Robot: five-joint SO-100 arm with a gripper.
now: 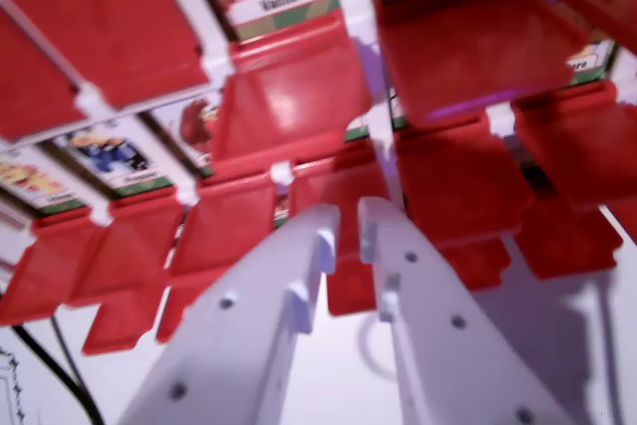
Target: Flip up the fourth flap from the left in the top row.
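Observation:
A game board of red hinged flaps fills the wrist view, seen close and slightly blurred. A large red flap lies tilted just beyond my white gripper, and a second large flap stands to the wrist view's right of it. Smaller red flaps run in a row right at my fingertips. The two fingers stand almost together with only a thin slit between them and nothing held. I cannot tell if the tips touch a flap. Which row and position each flap holds is not clear from here.
Picture cards with name labels show where flaps are turned aside, and another card is at the wrist view's left. A black cable crosses the white surface at lower left. More red flaps crowd the right side.

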